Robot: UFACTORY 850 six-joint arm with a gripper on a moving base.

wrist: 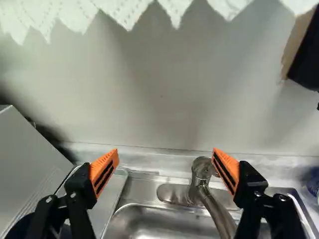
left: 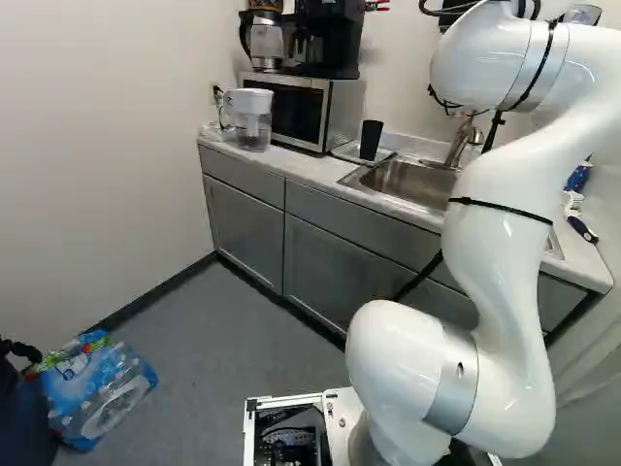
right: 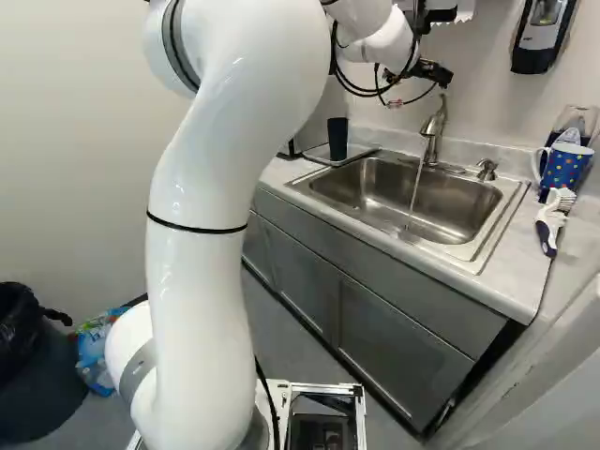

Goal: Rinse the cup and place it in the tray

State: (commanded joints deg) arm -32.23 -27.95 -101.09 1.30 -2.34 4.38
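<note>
Cup [left: 370, 141] stands on the tray [left: 386, 155], below and beside the wide-spread fingers [wrist: 104, 172].

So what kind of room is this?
Probably a small kitchen or break room: there's a sink with running water, a microwave and a coffee maker.

We reach up and forward with our big white arm [right: 192, 291]. Our black gripper [right: 433, 73] has its orange pads [wrist: 105, 170] spread wide apart.
</note>
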